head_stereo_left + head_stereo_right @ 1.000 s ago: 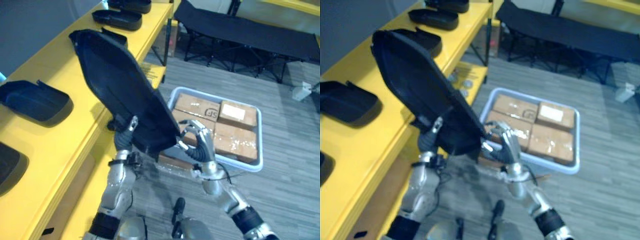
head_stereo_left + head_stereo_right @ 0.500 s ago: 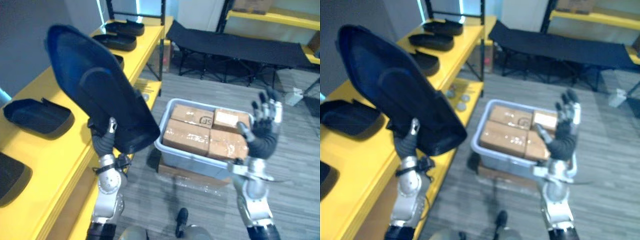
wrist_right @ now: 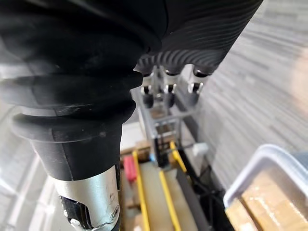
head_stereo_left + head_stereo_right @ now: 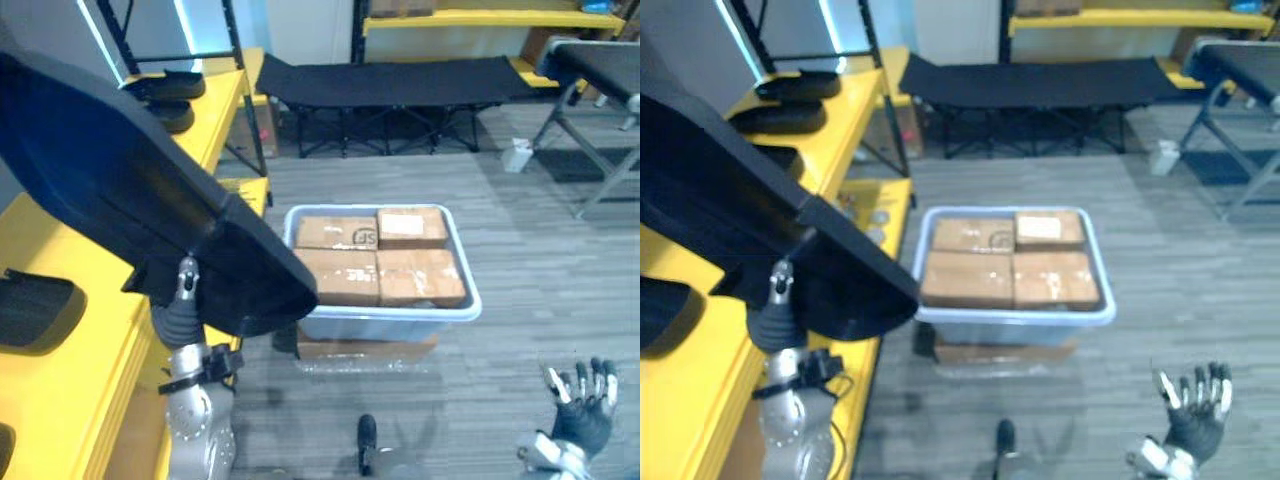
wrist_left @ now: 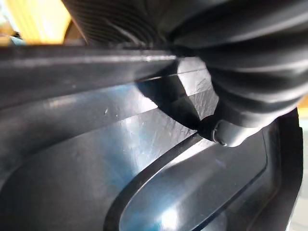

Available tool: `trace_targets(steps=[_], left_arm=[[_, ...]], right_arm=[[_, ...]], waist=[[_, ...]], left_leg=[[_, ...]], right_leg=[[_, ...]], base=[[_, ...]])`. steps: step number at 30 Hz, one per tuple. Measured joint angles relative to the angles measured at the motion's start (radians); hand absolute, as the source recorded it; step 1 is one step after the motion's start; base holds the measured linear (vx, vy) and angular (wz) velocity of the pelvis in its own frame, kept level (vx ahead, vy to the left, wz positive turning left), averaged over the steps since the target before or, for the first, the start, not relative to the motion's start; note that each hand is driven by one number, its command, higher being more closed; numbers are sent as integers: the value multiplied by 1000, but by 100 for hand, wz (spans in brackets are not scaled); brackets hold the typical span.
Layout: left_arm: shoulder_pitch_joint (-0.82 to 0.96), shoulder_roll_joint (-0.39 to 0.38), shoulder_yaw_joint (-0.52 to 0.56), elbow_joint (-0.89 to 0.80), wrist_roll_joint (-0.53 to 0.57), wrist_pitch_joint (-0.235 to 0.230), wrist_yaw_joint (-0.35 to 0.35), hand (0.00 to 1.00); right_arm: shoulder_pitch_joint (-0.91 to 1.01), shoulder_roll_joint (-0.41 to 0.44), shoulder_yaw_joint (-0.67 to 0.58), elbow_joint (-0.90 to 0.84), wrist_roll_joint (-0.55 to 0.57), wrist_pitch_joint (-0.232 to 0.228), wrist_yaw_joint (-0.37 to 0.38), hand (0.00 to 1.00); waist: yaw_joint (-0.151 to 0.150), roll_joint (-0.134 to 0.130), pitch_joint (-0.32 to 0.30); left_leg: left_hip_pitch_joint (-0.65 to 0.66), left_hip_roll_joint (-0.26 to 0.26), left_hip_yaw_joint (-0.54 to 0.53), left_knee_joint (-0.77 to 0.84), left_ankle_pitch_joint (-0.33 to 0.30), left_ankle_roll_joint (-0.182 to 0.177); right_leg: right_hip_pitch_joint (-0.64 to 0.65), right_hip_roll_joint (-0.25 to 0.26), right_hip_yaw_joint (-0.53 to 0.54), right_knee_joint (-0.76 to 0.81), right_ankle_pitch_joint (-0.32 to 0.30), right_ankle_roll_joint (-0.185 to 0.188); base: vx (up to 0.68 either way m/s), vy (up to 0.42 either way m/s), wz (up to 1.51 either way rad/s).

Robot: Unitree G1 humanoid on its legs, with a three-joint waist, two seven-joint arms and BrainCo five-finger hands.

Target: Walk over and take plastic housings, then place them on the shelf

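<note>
A big black plastic housing [image 4: 130, 210] is held up high at the left, its hollow side facing me and tilted above the yellow shelf [image 4: 100, 370]. My left hand [image 4: 180, 310] is shut on the housing's lower edge, thumb pressed against the inside wall. The left wrist view has the glossy inner face of the housing [image 5: 144, 183] right under the thumb [image 5: 231, 132]. My right hand [image 4: 580, 412] hangs low at the lower right above the floor, open, with straight fingers [image 3: 166, 89] and nothing in it.
More black housings [image 4: 165, 88] [image 4: 35, 305] lie along the yellow shelf. A grey tub [image 4: 390, 320] of cardboard boxes [image 4: 375, 260] stands on the floor ahead. A black folding cot [image 4: 400, 80] stretches across the back, and a table stands at the far right.
The camera has swung up and right. My right hand let go of the housing, rose open, then dropped to the lower right. The left hand alone lifted the housing higher.
</note>
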Motion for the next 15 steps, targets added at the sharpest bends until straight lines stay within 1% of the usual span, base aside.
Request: trace_targets(steps=[2,3,6,7,8,9,10,11,12,13,14,15], left_arm=[[0,1,24,0,7,-2,20,100],[0,1,37,0,20,-2,44,100],[-2,1,85,-1,116,6,146,100],[2,1,112,-5,158,17,191,100],[15,0,136,-14,178,36,220,100],[29,-1,165,-26,201,54,253,100],[58,-5,211,-51,205,73,286,100],[93,-14,268,-73,206,81,313,100],[113,-23,301,-86,207,89,327,100],[147,-50,361,-106,207,93,348,100],[185,-78,408,-121,206,93,362,100],[204,-94,432,-129,206,93,367,100]], right_arm=[[-24,-2,1,0,-10,0,21,0],[-40,-5,2,0,-10,0,36,0],[-91,-26,36,0,-9,0,90,0],[-115,-37,68,0,-9,3,107,0],[-135,-45,100,0,-10,6,115,0],[-158,-52,142,2,-12,10,128,0],[-198,-62,214,6,-25,22,129,0],[-242,-68,290,17,-60,33,124,0],[-266,-71,326,23,-81,45,124,0],[-311,-74,387,40,-110,62,121,0],[-348,-74,434,53,-145,68,110,0],[-369,-73,456,61,-160,71,102,0]], waist=[[2,1,-1],[4,2,-2],[26,9,-5],[31,10,-5],[36,9,-5],[51,10,-5],[73,10,-5],[99,10,-6],[120,10,-6],[155,10,-6],[195,7,-9],[215,7,-9]], left_leg=[[0,0,-4,0,0,0],[-1,-1,-9,0,0,0],[-7,-6,-43,-1,3,0],[-8,-13,-76,-8,10,2],[-8,-18,-102,-15,17,4],[-9,-23,-129,-18,21,5],[-19,-29,-164,-18,29,7],[-29,-38,-204,-22,39,9],[-30,-41,-219,-28,46,11],[-31,-49,-253,-37,57,13],[-38,-57,-287,-43,64,14],[-37,-59,-300,-45,68,16]], right_leg=[[1,0,-1,0,0,0],[2,-1,-5,0,0,0],[10,-10,-38,0,-2,5],[21,-21,-70,0,-6,8],[33,-28,-94,0,-8,7],[43,-35,-122,0,-13,9],[51,-46,-159,0,-19,13],[58,-56,-197,0,-21,16],[63,-61,-214,0,-21,16],[74,-70,-247,-1,-23,18],[80,-78,-278,-1,-25,21],[87,-82,-291,-1,-26,23]], base=[[-16,37,4],[-10,39,10],[-8,40,31],[-4,54,74],[-4,45,85],[-3,42,92],[3,34,102],[11,31,94],[30,25,94],[43,28,88],[54,25,87],[78,28,87]])
